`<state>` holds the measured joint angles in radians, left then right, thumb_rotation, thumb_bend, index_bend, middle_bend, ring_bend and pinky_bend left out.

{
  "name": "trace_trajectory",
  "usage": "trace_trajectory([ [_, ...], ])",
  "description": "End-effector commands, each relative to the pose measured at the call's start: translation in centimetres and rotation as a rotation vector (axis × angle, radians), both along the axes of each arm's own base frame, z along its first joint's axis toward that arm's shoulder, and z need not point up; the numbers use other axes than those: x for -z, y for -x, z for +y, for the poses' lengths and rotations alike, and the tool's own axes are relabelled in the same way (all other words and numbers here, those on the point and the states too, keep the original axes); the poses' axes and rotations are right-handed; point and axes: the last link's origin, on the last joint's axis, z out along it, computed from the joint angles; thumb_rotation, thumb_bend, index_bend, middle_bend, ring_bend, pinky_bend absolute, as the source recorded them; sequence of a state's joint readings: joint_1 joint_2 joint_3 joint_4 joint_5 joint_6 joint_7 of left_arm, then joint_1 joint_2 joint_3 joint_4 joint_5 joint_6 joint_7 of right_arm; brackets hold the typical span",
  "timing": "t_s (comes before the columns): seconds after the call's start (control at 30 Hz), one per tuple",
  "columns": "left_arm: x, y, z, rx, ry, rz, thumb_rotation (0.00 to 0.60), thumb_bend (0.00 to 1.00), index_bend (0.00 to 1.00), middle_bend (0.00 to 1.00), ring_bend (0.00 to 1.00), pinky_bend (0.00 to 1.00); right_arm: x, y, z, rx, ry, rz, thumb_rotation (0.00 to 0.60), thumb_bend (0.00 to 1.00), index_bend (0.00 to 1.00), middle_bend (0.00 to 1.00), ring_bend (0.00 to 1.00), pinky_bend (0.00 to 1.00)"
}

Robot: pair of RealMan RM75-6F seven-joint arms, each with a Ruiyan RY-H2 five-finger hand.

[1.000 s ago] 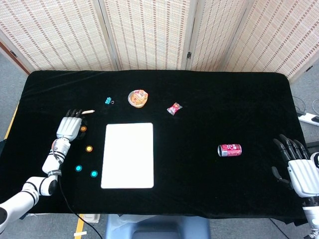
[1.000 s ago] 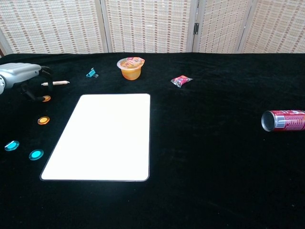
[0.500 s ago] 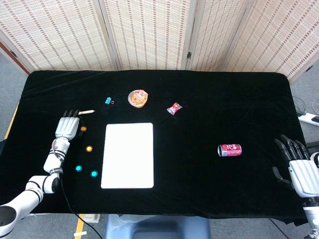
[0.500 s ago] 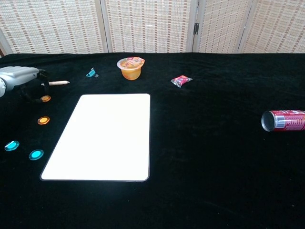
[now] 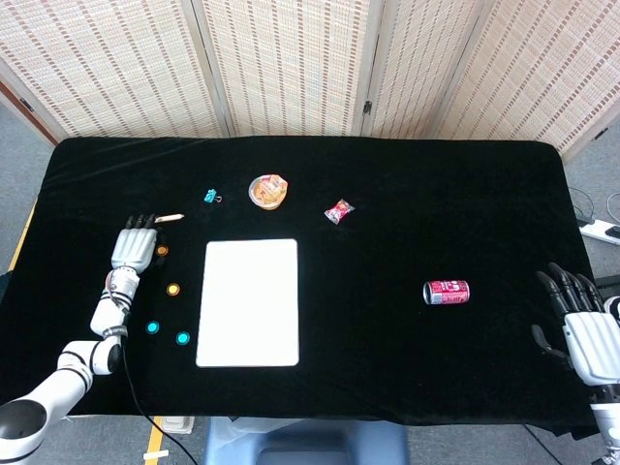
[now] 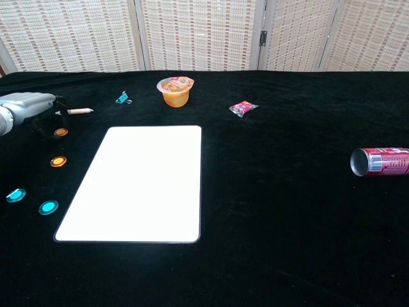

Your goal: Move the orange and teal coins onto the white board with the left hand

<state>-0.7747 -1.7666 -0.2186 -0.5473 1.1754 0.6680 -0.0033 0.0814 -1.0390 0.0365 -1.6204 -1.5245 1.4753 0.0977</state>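
Observation:
Two orange coins (image 5: pixel 162 251) (image 5: pixel 173 289) and two teal coins (image 5: pixel 152 327) (image 5: pixel 183 338) lie on the black cloth, left of the white board (image 5: pixel 249 302). In the chest view the orange coins (image 6: pixel 61 132) (image 6: pixel 58 161) and teal coins (image 6: pixel 15 195) (image 6: pixel 48 207) sit left of the board (image 6: pixel 137 182). My left hand (image 5: pixel 134 247) rests palm down just left of the upper orange coin, fingers apart, holding nothing; the chest view shows this left hand (image 6: pixel 29 109) at the left edge. My right hand (image 5: pixel 586 329) hovers open at the table's right edge.
A wooden stick (image 5: pixel 170 218) lies just beyond my left hand's fingertips. Further back are a teal clip (image 5: pixel 210 197), a jelly cup (image 5: pixel 268 191) and a red candy wrapper (image 5: pixel 339 211). A red can (image 5: pixel 447 292) lies on its side to the right.
My left hand has drifted slightly left, off the upper orange coin, and stays beside it. The coins and my right hand have not moved.

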Motion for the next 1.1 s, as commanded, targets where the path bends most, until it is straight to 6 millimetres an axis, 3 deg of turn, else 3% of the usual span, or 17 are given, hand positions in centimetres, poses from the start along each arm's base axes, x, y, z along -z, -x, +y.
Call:
trace_trajectory([
  [0.03, 0.1, 0.0, 0.1, -0.002, 0.000, 0.002, 0.600, 0.40, 0.44, 0.10, 0.00, 0.00, 0.0, 0.0, 0.0, 0.001, 0.001, 0.000, 0.600, 0.46, 0.00, 0.01, 0.00, 0.00],
  [0.77, -0.4, 0.4, -0.2, 0.008, -0.024, -0.011, 0.600, 0.40, 0.52, 0.10, 0.00, 0.00, 0.0, 0.0, 0.1, 0.002, 0.006, -0.008, 0.600, 0.46, 0.00, 0.01, 0.00, 0.00],
  [0.87, -0.7, -0.1, -0.2, 0.045, -0.029, -0.010, 0.600, 0.40, 0.52, 0.10, 0.00, 0.00, 0.0, 0.0, 0.1, -0.001, 0.007, -0.008, 0.600, 0.46, 0.00, 0.01, 0.00, 0.00],
  [1.1, -0.7, -3.5, -1.8, 0.199, 0.044, -0.028, 0.600, 0.40, 0.51, 0.10, 0.00, 0.00, 0.1, -0.1, -0.1, -0.006, 0.004, -0.009, 0.600, 0.46, 0.00, 0.01, 0.00, 0.00],
])
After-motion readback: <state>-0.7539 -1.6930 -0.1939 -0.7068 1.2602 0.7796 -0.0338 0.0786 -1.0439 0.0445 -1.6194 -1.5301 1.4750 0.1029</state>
